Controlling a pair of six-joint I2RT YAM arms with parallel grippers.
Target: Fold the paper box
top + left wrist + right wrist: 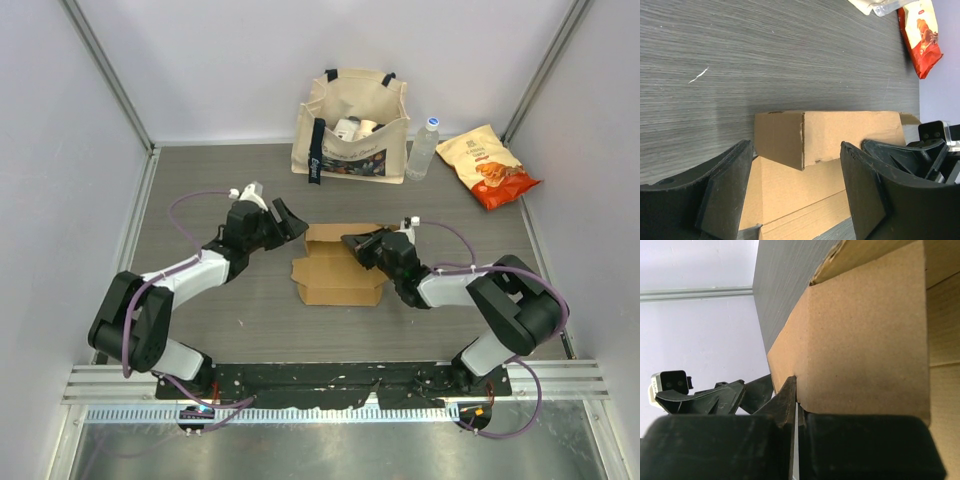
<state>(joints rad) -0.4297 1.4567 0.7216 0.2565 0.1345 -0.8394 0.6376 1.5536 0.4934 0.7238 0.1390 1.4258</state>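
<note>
The paper box [335,270] is plain brown cardboard, partly folded, lying mid-table with one wall flap standing up. My right gripper [352,244] is at its right far corner, shut on the edge of that upright flap [865,330]; in the right wrist view its jaws [796,390] pinch the flap's edge. My left gripper [290,228] is open and empty just left of the box's far left corner. In the left wrist view its two black fingers [725,190] straddle the box [840,130] without touching it, and the right gripper [920,155] shows beyond.
A beige printed tote bag [350,125] stands at the back centre, with a clear water bottle [424,148] beside it. A yellow-orange snack packet [488,165] lies at the back right and also shows in the left wrist view [922,35]. Walls enclose the table.
</note>
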